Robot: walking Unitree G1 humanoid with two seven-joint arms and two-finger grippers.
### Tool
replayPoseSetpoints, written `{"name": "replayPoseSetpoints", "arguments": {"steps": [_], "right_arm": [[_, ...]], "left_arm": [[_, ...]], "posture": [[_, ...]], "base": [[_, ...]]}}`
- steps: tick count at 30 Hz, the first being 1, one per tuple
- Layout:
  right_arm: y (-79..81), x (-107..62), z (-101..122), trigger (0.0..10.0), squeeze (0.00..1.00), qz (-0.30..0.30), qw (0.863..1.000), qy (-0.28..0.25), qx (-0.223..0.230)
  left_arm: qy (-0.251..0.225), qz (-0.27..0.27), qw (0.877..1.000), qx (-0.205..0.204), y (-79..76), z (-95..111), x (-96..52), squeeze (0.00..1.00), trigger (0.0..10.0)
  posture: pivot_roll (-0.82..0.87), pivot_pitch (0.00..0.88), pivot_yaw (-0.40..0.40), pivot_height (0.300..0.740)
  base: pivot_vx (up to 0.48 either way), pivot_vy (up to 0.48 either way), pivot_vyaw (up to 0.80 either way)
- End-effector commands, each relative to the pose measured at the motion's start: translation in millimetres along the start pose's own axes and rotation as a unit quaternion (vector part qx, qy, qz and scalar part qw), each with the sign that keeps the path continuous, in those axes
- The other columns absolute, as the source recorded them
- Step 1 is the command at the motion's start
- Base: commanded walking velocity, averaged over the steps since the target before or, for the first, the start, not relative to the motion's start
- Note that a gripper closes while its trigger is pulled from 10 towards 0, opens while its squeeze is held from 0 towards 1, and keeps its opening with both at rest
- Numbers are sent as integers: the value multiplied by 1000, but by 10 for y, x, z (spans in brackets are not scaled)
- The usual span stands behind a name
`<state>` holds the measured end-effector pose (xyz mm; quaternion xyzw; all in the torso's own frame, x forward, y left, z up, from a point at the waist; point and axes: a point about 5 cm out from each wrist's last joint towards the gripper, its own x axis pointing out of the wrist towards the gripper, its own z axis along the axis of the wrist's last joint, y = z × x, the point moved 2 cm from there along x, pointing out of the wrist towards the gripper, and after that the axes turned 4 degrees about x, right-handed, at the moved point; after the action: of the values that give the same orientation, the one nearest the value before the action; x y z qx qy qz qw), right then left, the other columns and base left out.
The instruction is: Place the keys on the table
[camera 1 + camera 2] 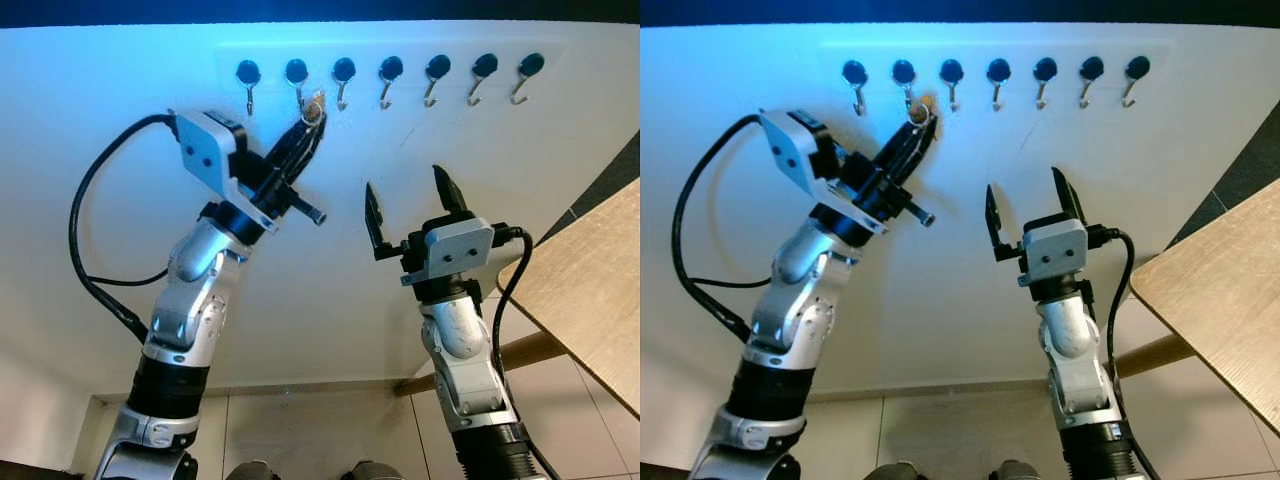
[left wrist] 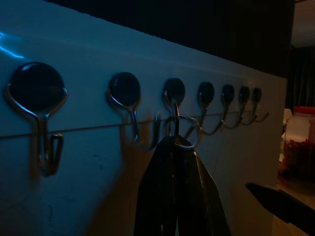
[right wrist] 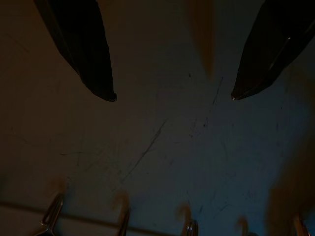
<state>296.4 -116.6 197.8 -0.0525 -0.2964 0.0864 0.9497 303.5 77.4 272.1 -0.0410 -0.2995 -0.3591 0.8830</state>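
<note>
A small bunch of keys (image 1: 316, 104) on a metal ring (image 2: 183, 131) is at the row of wall hooks (image 1: 390, 72), by the second and third hooks from the left. My left gripper (image 1: 311, 120) is raised to the wall, its two black fingers (image 2: 172, 191) pressed together on the ring, which is off the hooks. My right gripper (image 1: 405, 200) is held up lower and to the right, open, close to the bare wall with nothing between its fingers (image 3: 96, 59). The wooden table (image 1: 590, 290) stands at the right.
Several black-capped metal hooks run along a white wall (image 1: 480, 150). A wooden table leg (image 1: 520, 352) slants below the tabletop. Tiled floor (image 1: 320, 430) lies underneath. A red-lidded jar (image 2: 299, 132) shows dimly in the left wrist view.
</note>
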Motion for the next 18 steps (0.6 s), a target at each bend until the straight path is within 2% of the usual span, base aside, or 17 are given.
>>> {"name": "replayPoseSetpoints", "arguments": {"steps": [1,8,13,16,18], "right_arm": [[-2,-26,-34,10000,0,1,1000,11,2],[-3,-27,-31,10000,0,0,1000,11,2],[-7,-33,-38,10000,0,-1,1000,11,1],[-5,-43,-48,10000,0,-1,1000,13,1],[1,-64,-63,10000,0,1,1000,16,1]], "left_arm": [[-9,-11,1000,1,-12,69,25,0,10000],[-17,-14,1000,0,-28,108,38,0,10000],[-47,9,999,-3,3,202,35,0,10000],[-48,9,999,3,-18,203,5,0,10000],[-39,3,999,8,-68,149,-75,0,10000]], "posture": [[6,97,-7,740],[5,97,-7,740],[5,98,-7,740],[4,99,-7,740],[5,100,-9,740]], "base": [[0,0,0],[0,0,0],[0,0,0],[0,0,0],[0,0,0]]}}
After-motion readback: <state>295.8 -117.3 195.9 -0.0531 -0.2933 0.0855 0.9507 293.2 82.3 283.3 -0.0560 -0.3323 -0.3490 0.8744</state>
